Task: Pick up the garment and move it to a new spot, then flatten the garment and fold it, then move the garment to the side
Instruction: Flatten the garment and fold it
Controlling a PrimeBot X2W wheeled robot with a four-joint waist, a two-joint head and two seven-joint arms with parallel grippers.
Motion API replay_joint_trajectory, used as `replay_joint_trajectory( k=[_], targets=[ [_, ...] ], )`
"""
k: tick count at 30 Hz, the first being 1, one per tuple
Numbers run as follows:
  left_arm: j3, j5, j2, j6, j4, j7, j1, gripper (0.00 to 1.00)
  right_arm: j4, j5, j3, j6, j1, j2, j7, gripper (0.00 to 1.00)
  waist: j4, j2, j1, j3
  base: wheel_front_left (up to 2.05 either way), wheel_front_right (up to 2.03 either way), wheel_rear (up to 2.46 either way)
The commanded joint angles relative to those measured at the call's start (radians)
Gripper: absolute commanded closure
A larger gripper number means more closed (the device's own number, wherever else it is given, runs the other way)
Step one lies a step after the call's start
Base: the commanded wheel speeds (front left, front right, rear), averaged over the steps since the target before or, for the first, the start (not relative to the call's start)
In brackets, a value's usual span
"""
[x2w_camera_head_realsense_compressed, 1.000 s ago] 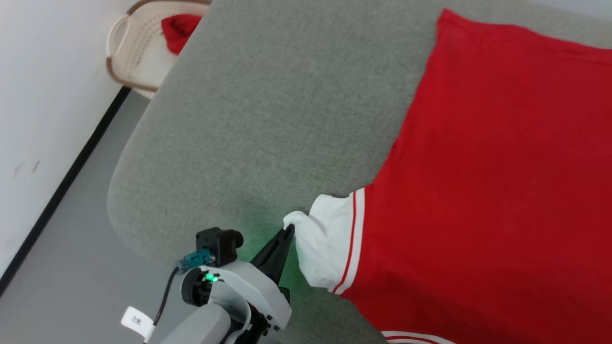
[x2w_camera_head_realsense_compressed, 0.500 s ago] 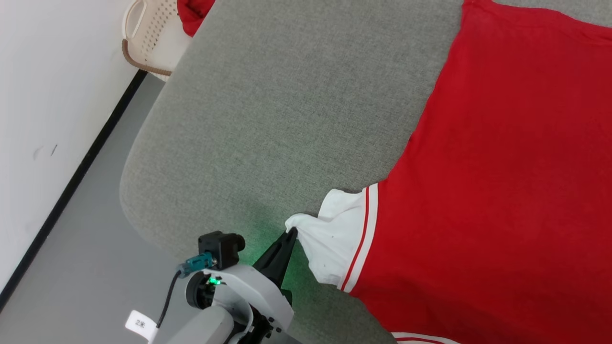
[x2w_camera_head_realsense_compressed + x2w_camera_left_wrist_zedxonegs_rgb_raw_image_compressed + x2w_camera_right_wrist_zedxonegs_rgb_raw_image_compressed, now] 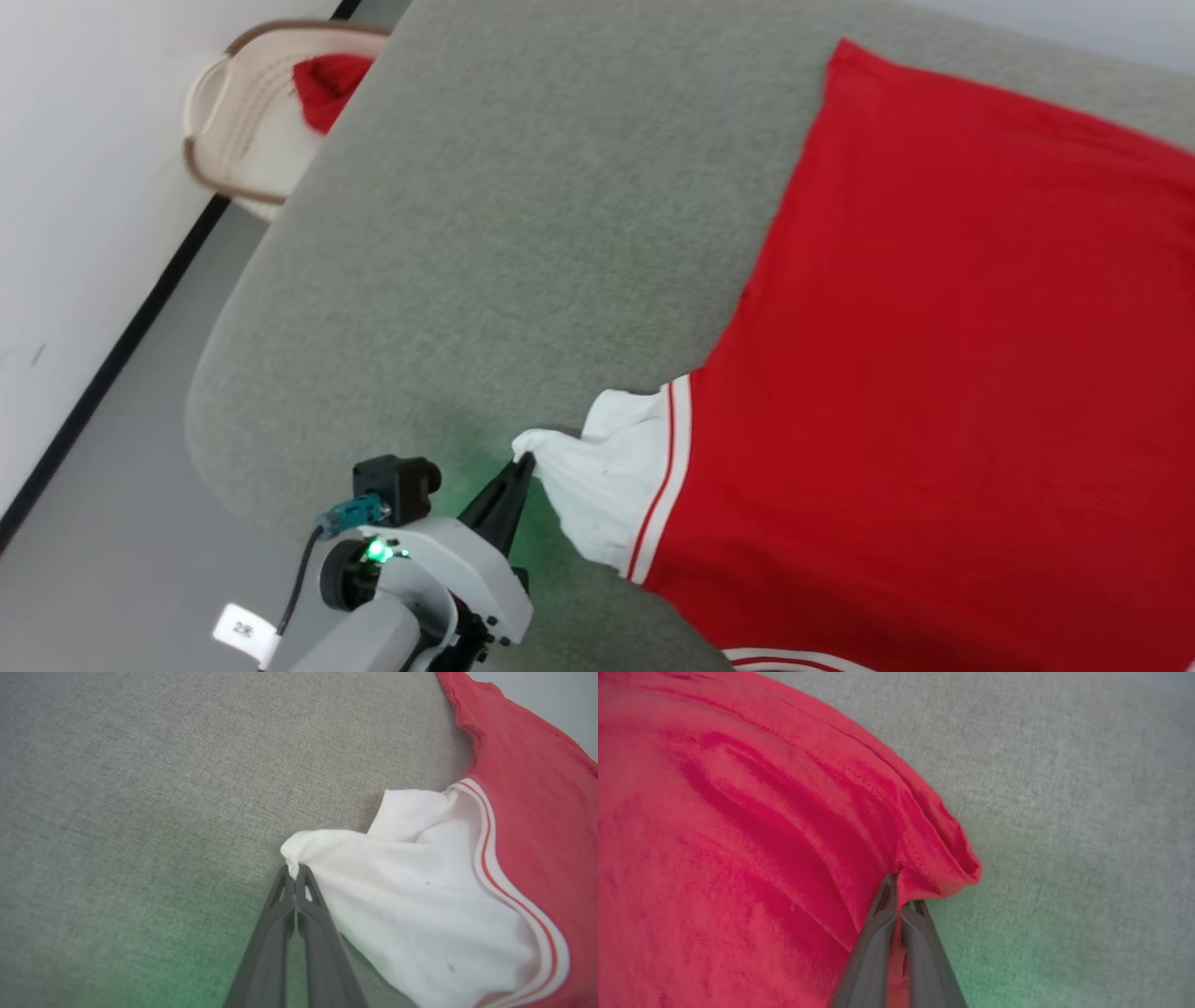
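The garment [image 3: 952, 373], red with a white sleeve [image 3: 607, 476] and red-white trim, lies spread over the right half of the grey cushion [image 3: 523, 233]. My left gripper [image 3: 523, 459] is shut on the tip of the white sleeve near the cushion's front edge. In the left wrist view the left gripper [image 3: 295, 871] pinches the sleeve's [image 3: 397, 905] bunched corner between closed fingers. In the right wrist view my right gripper [image 3: 900, 891] is shut on a folded red corner of the garment [image 3: 761, 835], which puckers at the fingertips.
A cream laundry basket [image 3: 229, 121] stands on the floor at the far left by the white wall, with a small red cloth bundle [image 3: 327, 84] in it. Grey floor [image 3: 112, 523] runs along the cushion's left side. Bare grey cushion lies left of the garment.
The head camera swung about, shifting the whole picture. My left gripper keeps its hold on the white sleeve tip, and the sleeve looks pulled out slightly more.
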Motion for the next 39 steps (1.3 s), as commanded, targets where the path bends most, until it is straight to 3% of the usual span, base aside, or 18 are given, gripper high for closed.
replay_joint_trajectory(
  k=[1,8,15,27,38,39],
  targets=[
    [0.004,-0.001,0.010,0.009,0.003,-0.003,0.008,1.00,-0.018,0.039,0.040,0.001,0.092,0.011,0.004,1.00,-0.059,-0.0001,0.0000,-0.057,0.00,0.00,0.00],
    [0.020,-0.015,0.051,0.032,-0.012,0.005,0.043,1.00,-0.218,0.192,0.116,0.000,0.284,-0.015,-0.001,1.00,-0.145,-0.0001,0.0000,-0.119,0.00,0.00,0.00],
    [0.039,-0.027,0.109,0.063,-0.051,0.017,0.093,1.00,-0.413,0.275,0.107,0.000,0.473,-0.019,-0.008,1.00,-0.221,-0.0001,0.0000,-0.174,0.00,0.00,0.00],
    [0.053,-0.043,0.169,0.116,-0.134,0.036,0.166,1.00,-0.651,0.264,-0.028,0.000,0.800,0.080,0.014,1.00,-0.302,-0.0001,0.0000,-0.224,0.00,0.00,0.00],
    [0.053,-0.049,0.186,0.131,-0.167,0.044,0.183,1.00,-0.706,0.220,-0.100,0.000,0.919,0.173,-0.008,1.00,-0.324,-0.0001,0.0000,-0.226,0.00,0.00,0.00],
    [0.053,-0.050,0.187,0.131,-0.168,0.045,0.183,1.00,-0.710,0.217,-0.095,0.000,0.918,0.174,-0.012,0.70,-0.325,-0.0001,0.0000,-0.226,0.00,0.00,0.00]
  ],
)
